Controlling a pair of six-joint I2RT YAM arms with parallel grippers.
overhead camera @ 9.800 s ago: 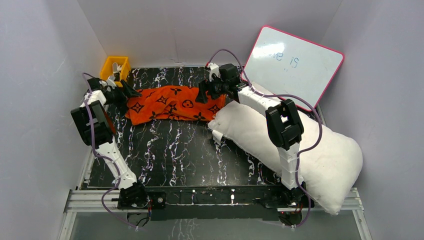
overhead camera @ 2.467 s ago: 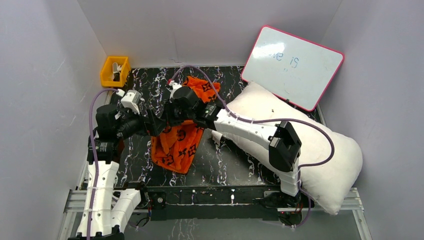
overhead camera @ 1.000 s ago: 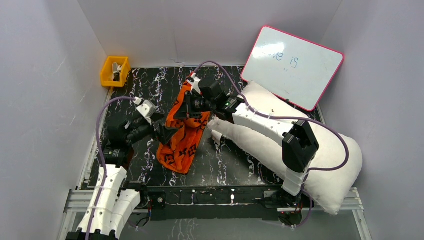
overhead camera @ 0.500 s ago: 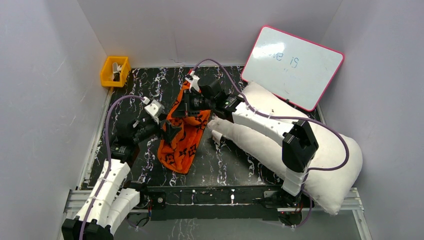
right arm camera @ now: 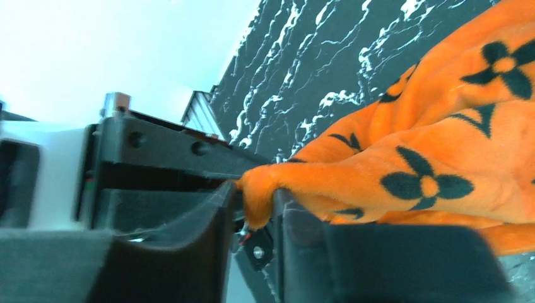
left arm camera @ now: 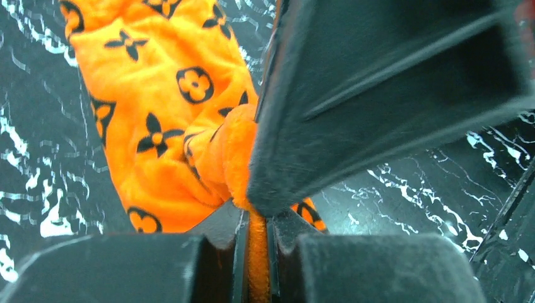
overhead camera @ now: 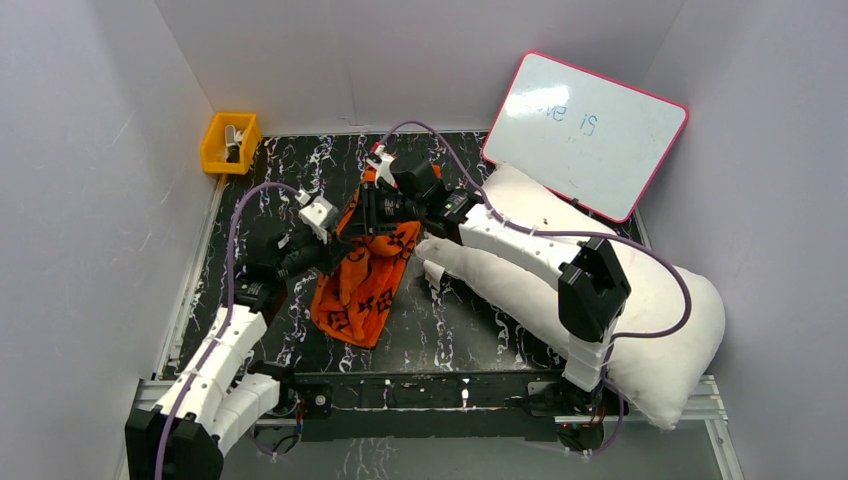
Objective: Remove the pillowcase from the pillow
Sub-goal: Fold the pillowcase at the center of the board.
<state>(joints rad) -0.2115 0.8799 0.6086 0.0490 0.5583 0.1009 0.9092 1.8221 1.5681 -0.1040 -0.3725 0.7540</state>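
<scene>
The plush orange pillowcase (overhead camera: 362, 285) with black flower and monogram prints lies bunched on the black marbled table (overhead camera: 450, 320) beside the plump white pillow (overhead camera: 640, 300), folds pinched in the closed left gripper (left arm camera: 255, 233) and the narrow right gripper (right arm camera: 255, 208), near a pink-framed whiteboard (overhead camera: 585, 135) faintly reading "is".

Fuzzy fleece lying on a glossy marbled top

The pillowcase (overhead camera: 365, 275) is looking like thick, fuzzy orange fleece with matt black prints. The pillow (overhead camera: 640, 310) is showing plain white cloth, slightly wrinkled. The table (overhead camera: 450, 320) is shining like polished black marble, and the fingers (left arm camera: 378, 95) of the left gripper (left arm camera: 257, 233) are appearing matt black and finely grained.
</scene>
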